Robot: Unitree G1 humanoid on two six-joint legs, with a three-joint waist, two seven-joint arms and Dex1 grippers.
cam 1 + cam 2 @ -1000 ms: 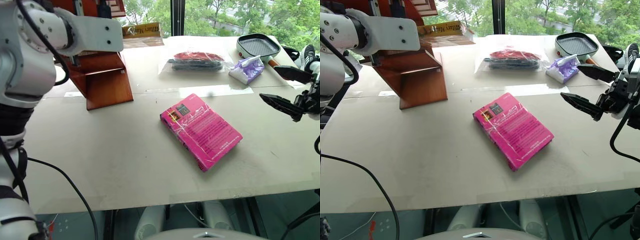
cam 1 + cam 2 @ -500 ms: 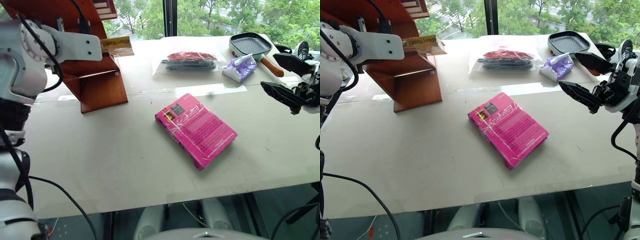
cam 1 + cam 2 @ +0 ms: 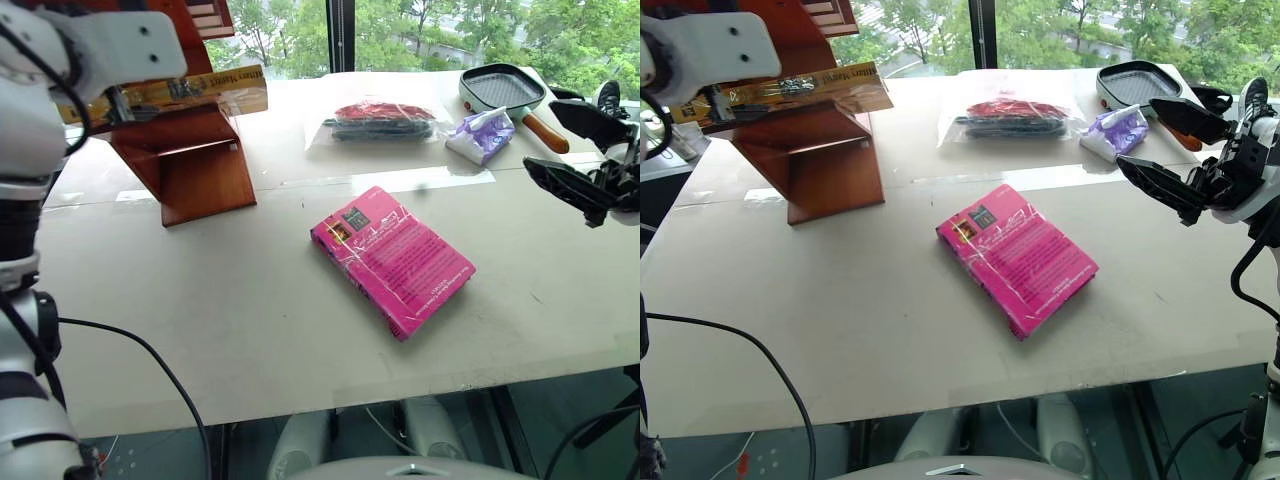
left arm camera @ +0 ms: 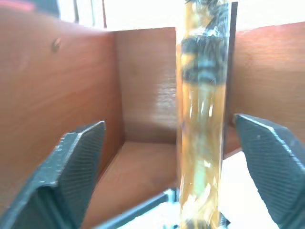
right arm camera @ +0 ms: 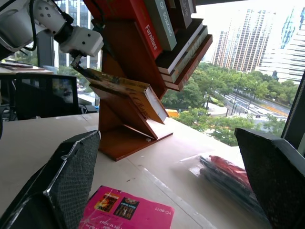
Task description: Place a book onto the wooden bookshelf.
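The book (image 3: 800,88) is lying flat on a board of the wooden bookshelf (image 3: 830,160), long axis jutting right past its edge; the left gripper (image 4: 171,157) is straddling it, fingers (image 4: 78,157) open; right gripper (image 3: 1170,150) is hovering well apart, fingers spread

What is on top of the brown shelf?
The yellow book lies on a board of the wooden bookshelf, with the open left gripper around it. Higher shelves hold more books. The book's far end is hidden.
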